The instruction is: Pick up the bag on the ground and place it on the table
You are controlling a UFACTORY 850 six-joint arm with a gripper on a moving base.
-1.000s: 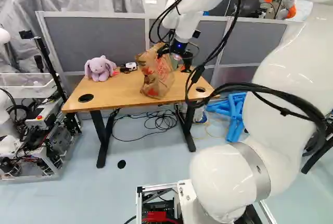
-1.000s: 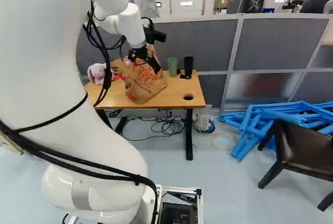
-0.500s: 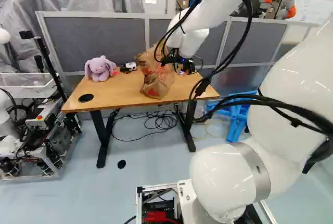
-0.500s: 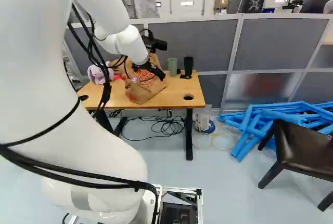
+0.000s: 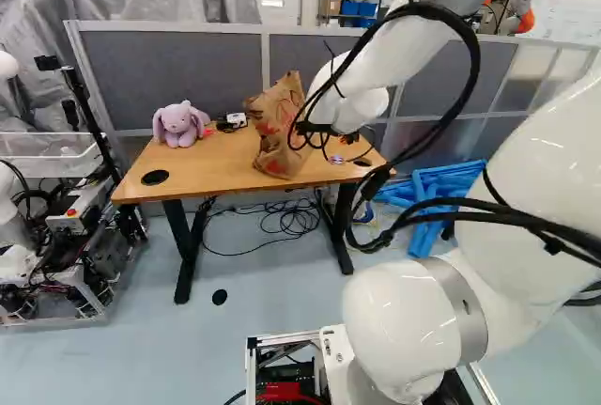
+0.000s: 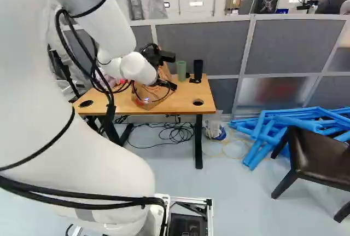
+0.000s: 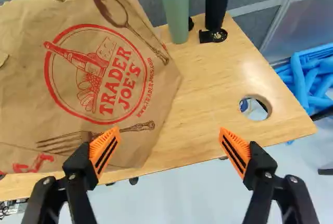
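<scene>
Bag (image 5: 280, 134): on the table (image 5: 211, 178), to the right of the plush rabbit (image 5: 178, 125) in the left base view; printed side facing the wrist camera.
Claw (image 6: 168, 85): fingers wide apart, nothing clamped; one orange pad (image 7: 104, 150) overlaps the bag's lower part in the wrist view, contact can't be told.
Cups: green (image 7: 177, 16) and black (image 7: 218, 0), side by side near the table's far edge, beyond the bag.
Floor: cables (image 6: 175, 132) under the table; blue tubes (image 6: 273, 129) heaped beside a dark chair (image 6: 320, 156).
</scene>
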